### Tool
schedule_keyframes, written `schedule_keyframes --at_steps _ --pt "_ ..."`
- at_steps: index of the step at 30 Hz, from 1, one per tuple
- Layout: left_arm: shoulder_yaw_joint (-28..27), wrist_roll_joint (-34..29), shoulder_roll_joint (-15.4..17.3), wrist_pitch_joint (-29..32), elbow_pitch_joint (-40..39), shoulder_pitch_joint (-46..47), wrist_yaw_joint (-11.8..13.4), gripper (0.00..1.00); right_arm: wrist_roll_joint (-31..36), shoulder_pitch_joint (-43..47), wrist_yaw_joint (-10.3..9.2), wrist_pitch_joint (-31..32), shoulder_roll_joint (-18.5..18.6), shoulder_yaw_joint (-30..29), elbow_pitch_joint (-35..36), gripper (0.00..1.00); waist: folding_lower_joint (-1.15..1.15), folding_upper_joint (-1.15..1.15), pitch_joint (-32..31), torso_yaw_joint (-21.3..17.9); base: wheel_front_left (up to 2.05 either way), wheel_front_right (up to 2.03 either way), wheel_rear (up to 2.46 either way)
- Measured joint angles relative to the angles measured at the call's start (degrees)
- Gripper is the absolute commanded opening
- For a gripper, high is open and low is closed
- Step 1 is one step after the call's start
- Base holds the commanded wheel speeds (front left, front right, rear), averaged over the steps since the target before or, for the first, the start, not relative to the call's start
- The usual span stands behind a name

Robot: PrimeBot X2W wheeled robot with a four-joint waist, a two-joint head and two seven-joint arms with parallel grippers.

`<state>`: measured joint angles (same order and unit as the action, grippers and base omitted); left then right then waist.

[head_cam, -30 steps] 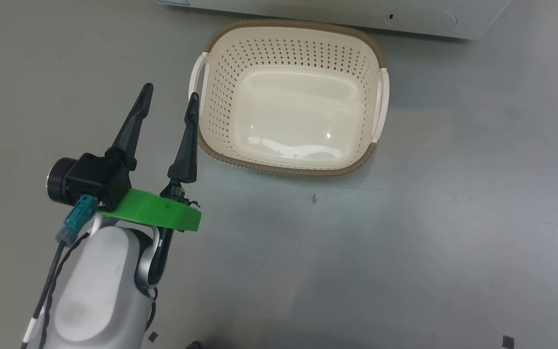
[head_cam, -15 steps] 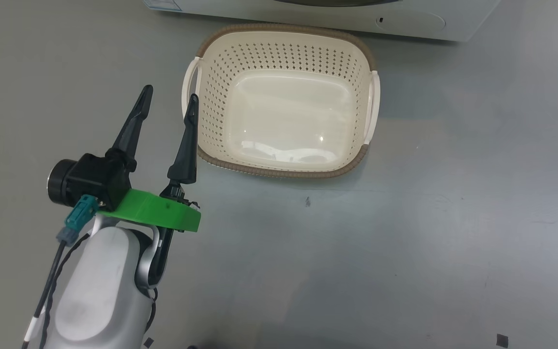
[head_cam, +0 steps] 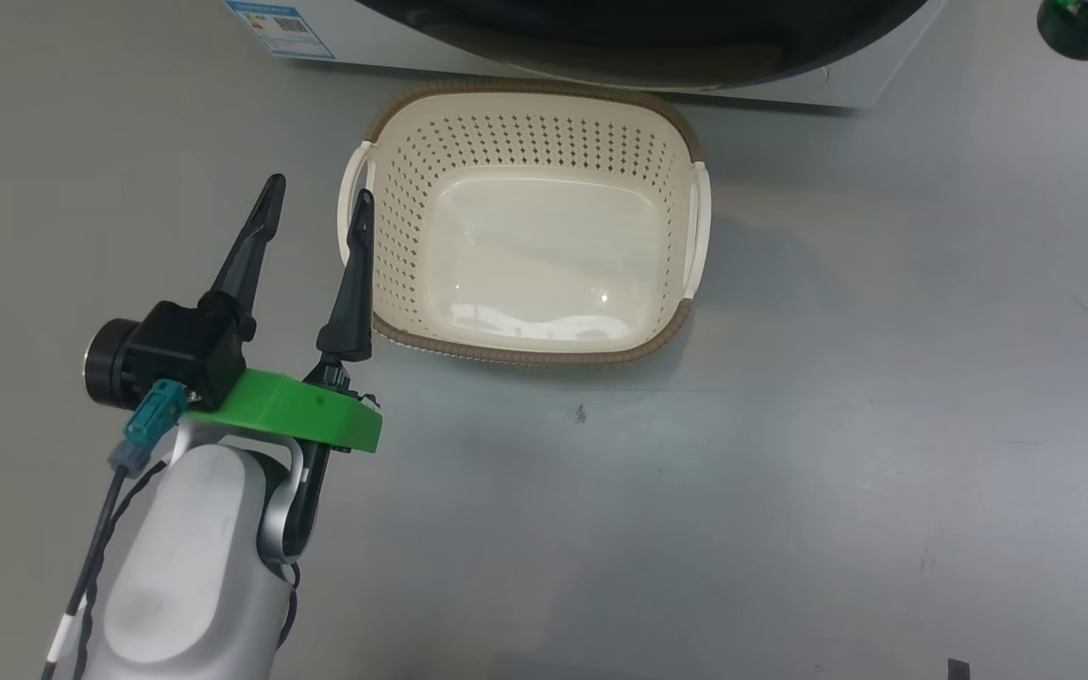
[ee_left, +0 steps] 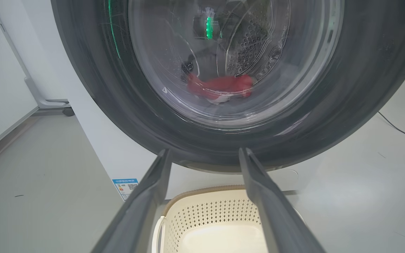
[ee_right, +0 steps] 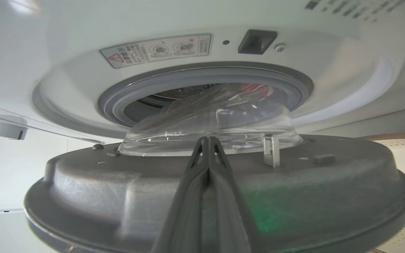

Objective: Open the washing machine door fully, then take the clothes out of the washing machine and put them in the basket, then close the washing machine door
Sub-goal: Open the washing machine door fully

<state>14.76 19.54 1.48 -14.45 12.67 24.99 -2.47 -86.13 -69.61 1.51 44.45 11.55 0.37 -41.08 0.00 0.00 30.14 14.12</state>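
The white washing machine [head_cam: 383, 42] stands at the top of the head view. Its black-rimmed door [ee_left: 357, 91] is partly swung out, and red clothes [ee_left: 220, 88] show through the glass bowl [ee_right: 216, 119]. Below the door sits the cream basket [head_cam: 525, 355] on the floor, nothing in it. My left gripper [head_cam: 317, 192] hangs open just left of the basket, pointing at the washer. My right gripper [ee_right: 207, 138] is shut with nothing in it. It lies across the door's grey inner face, tips at the foot of the bowl. Behind the bowl are the grey gasket [ee_right: 202, 75] and drum.
Grey floor spreads around the basket and to the right. A blue label [head_cam: 280, 19] marks the washer's lower left corner. A white panel on a wheeled foot [ee_left: 53, 105] stands left of the washer. A cable [ee_left: 399, 128] lies on the floor at the right.
The head camera has tilted up: basket and floor slide down-left in the picture, and the door's dark rim and part of my right arm come in at the top. Left gripper stays open.
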Motion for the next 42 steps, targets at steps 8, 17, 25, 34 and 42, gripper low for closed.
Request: schedule_keyframes --at_steps 8,17,25,34,42 --pt "-0.3 -0.5 0.0 0.0 0.7 -0.4 0.2 1.0 -0.7 3.3 1.38 3.5 -0.9 1.4 -0.5 0.0 0.0 0.0 -2.2 -0.8 0.0 0.0 0.0" --pt "-1.0 -1.5 0.0 0.0 1.7 -1.9 0.2 1.0 -1.5 7.5 2.98 6.3 -2.9 2.9 -0.6 0.0 0.0 0.0 -5.0 -1.8 0.0 0.0 0.0" --pt "-1.3 -2.2 0.0 0.0 2.6 -3.8 0.2 1.0 -1.7 11.7 4.09 7.5 -4.5 4.2 -0.7 0.0 0.0 0.0 -8.1 -2.6 0.0 0.0 0.0" --pt "-1.4 -2.8 0.0 0.0 3.8 -6.6 0.2 1.0 -2.6 17.0 4.93 8.8 -6.1 5.6 -0.3 0.0 0.0 0.0 -11.8 -3.3 0.0 0.0 0.0" --pt "-1.3 -2.7 0.1 0.0 4.2 -8.5 0.3 1.0 -3.8 22.1 4.99 9.5 -6.9 6.8 1.1 0.0 0.0 0.0 -15.1 -3.3 0.0 0.0 0.0"
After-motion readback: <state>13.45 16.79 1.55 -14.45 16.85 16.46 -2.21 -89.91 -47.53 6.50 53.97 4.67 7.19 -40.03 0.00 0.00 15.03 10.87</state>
